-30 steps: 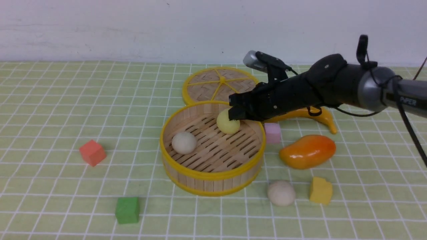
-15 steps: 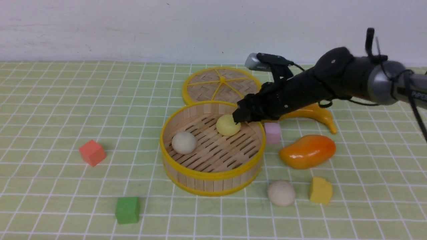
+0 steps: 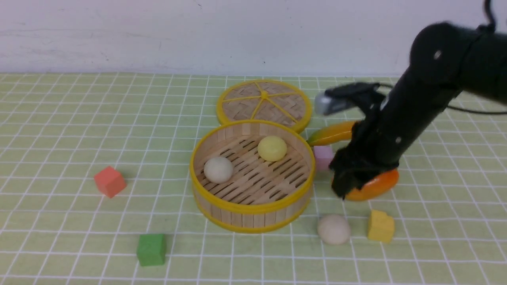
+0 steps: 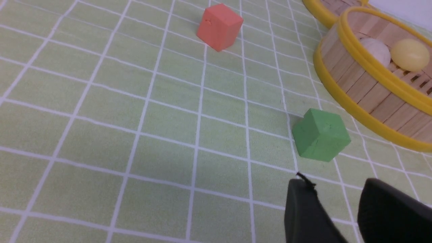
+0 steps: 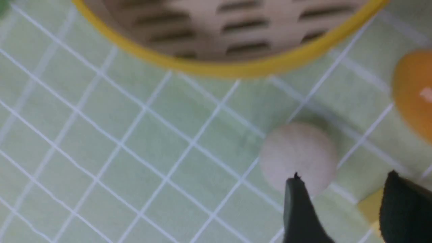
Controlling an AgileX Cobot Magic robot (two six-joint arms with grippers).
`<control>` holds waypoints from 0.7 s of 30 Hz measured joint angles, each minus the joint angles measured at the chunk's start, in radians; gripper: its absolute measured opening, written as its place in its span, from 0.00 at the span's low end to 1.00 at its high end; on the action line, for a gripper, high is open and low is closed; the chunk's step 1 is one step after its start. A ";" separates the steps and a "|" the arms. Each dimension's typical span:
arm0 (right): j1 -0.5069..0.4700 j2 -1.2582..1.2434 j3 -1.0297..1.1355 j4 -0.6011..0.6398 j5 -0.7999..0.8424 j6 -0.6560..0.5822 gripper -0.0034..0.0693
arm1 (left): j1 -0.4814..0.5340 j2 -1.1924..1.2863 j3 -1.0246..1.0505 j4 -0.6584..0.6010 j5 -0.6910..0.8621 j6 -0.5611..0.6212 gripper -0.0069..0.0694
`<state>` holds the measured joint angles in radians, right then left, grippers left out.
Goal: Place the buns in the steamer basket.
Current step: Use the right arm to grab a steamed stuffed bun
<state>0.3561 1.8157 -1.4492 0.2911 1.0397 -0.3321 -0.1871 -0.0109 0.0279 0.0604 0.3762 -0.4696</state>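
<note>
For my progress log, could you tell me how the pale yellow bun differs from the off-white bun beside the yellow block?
The pale yellow bun sits inside the steamer basket; the off-white bun lies outside it on the cloth. The first is yellow, the second beige. Both are smooth, round, similar-sized.

The round steamer basket (image 3: 247, 217) has bamboo walls and yellow rims. It sits upright in the middle of the worktop (image 3: 63, 130). Two buns lie apart on its slatted floor: a pale yellow bun (image 3: 272, 148) at the far side and an off-white bun (image 3: 218, 169) at the left. A third bun (image 3: 334, 229), also off-white, lies outside, nearer the front edge.
</note>
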 joint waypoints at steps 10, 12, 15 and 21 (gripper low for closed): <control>0.098 -0.007 0.229 -0.153 -0.268 0.180 0.37 | 0.000 0.000 0.000 0.000 0.000 0.000 0.40; 0.098 -0.007 0.241 -0.205 -0.303 0.230 0.37 | 0.000 0.000 0.000 0.000 0.000 0.000 0.40; 0.098 -0.008 0.241 -0.237 -0.319 0.270 0.37 | 0.000 0.000 0.000 0.000 0.000 0.000 0.40; 0.098 -0.009 0.241 -0.210 -0.341 0.325 0.38 | 0.000 0.000 0.000 0.000 0.000 0.000 0.40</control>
<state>0.4544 1.8067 -1.2085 0.0810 0.6988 -0.0067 -0.1871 -0.0109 0.0279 0.0604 0.3762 -0.4696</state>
